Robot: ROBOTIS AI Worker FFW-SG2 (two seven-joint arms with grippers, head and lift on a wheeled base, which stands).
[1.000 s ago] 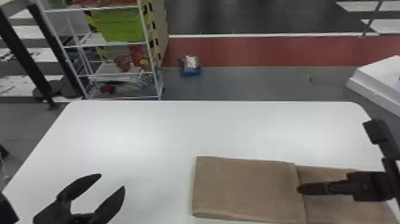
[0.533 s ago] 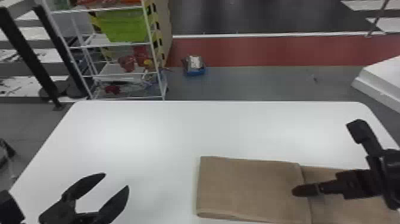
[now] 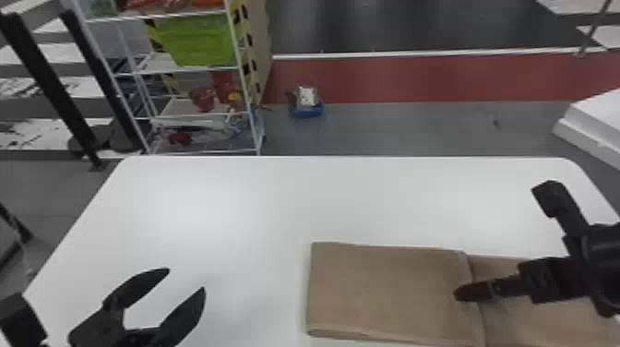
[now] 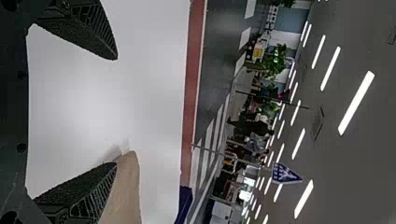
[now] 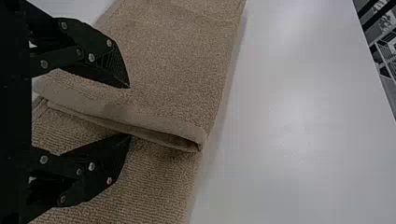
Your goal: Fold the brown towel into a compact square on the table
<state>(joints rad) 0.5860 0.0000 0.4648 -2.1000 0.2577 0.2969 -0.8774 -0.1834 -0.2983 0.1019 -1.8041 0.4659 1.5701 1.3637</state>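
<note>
My left gripper [image 3: 163, 300] stands open over the white table, left of the brown towel [image 3: 387, 290]. My right gripper [image 3: 461, 293] is over the towel's right part, by the edge where the folded upper layer ends on a lower layer. In the left wrist view, my left gripper [image 4: 116, 112] has bare table between its fingers and the towel [image 4: 128, 191] behind one of them. The right wrist view has my right gripper [image 5: 129, 111] open, one finger on each side of the folded edge of the towel [image 5: 177, 60], not closed on it.
The white table [image 3: 258, 198] reaches beyond the towel to its far edge. Behind it stand a wire shelf with a green bin [image 3: 198, 41] and, on the floor, a small blue box [image 3: 307, 104]. A white object [image 3: 595, 122] is at the far right.
My right gripper has moved a little to the left over the towel, near the folded edge. The whole head view has shifted slightly; my left gripper stays open.
</note>
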